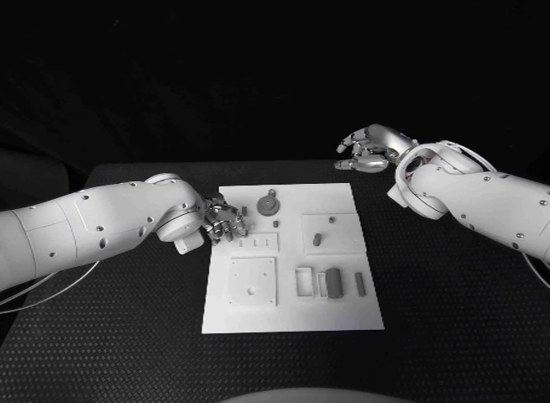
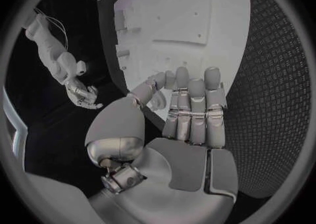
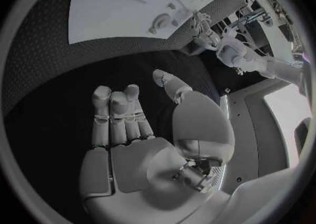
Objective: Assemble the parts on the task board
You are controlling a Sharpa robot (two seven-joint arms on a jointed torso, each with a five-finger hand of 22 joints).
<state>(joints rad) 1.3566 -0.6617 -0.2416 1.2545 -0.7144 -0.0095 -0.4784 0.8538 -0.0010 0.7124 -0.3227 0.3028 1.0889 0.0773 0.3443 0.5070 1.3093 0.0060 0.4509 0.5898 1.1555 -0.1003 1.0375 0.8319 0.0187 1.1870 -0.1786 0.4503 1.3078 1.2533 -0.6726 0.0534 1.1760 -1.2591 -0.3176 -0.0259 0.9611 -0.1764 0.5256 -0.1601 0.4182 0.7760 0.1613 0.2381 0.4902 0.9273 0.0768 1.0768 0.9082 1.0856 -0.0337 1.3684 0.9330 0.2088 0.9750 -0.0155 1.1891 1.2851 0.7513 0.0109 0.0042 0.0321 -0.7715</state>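
A flat white rectangular task board (image 1: 335, 197) lay in the middle of the black table (image 1: 468, 336), whose surface had a fine dotted, woven-looking texture. The board looked smooth and matte, and no writing or label on it could be read.

Several small grey parts sat on the board. A round grey disc with a short stem (image 1: 269, 204) stood at its far middle. To the right of that, a raised square plate (image 1: 327, 232) carried a small grey peg (image 1: 317, 239). Near the board's left side lay a larger square plate with small holes (image 1: 253, 280), and beyond it a narrow strip with three short upright pins (image 1: 260, 243). On the near right, a dark grey oblong block (image 1: 334, 283) lay between an open rectangular frame (image 1: 306, 281) and a slim grey bar (image 1: 361, 284).

The silver, segmented left hand (image 1: 222, 220) was at the board's far left edge, its fingers over or touching the edge. In the left wrist view that hand (image 2: 187, 110) had its fingers bent and close side by side, the thumb tip close to the index fingertip, and a small part pinched between them. The right hand (image 1: 369, 149) hung well beyond the board's far right corner, over the dark background. In the right wrist view it (image 3: 128, 116) had bent fingers, the thumb apart, and held nothing.
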